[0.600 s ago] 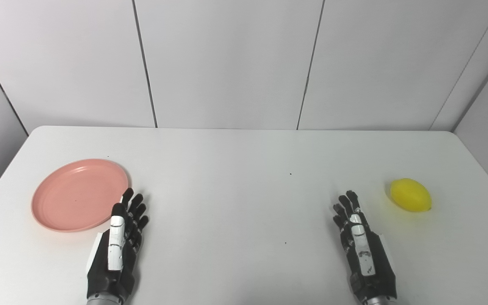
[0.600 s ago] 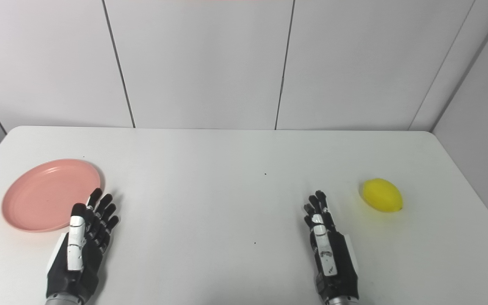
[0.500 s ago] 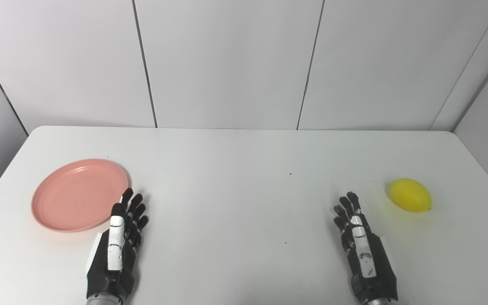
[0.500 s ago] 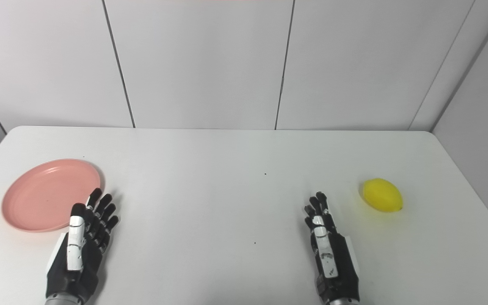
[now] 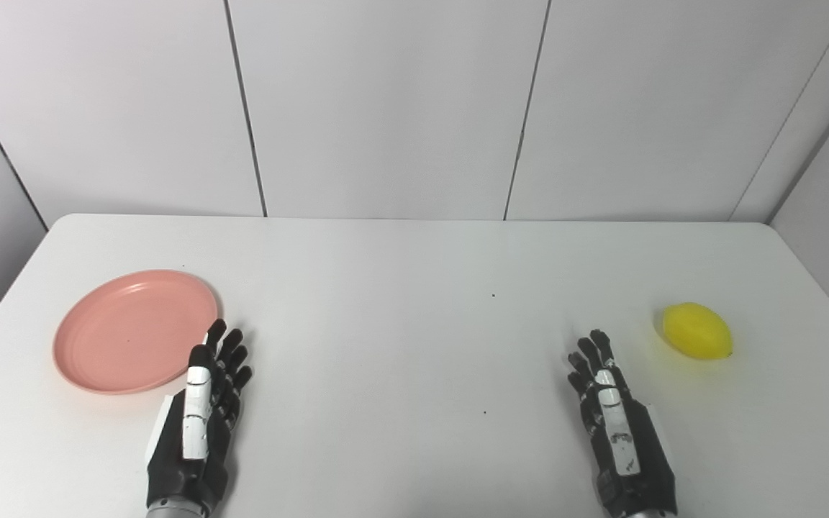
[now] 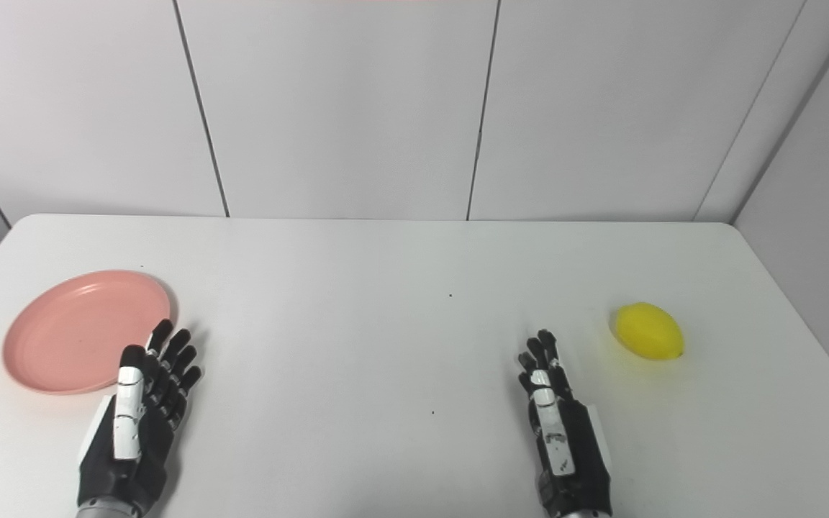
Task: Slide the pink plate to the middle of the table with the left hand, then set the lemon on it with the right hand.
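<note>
Pink plate (image 5: 135, 331) lies at your table's (image 5: 414, 288) left side; lemon (image 5: 697, 331) far right. Your left hand (image 5: 198, 424), fingers spread and empty, sits beside the plate; right hand (image 5: 619, 432) likewise, near the lemon.

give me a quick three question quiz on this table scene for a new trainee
1. True or false: the lemon lies on the pink plate.
2. Which hand is nearer the plate: A) left hand or B) right hand?
3. Fill in: both hands are ____, holding nothing.

Key: 1 false, it lies on the table at the right; 2 A; 3 open.
</note>
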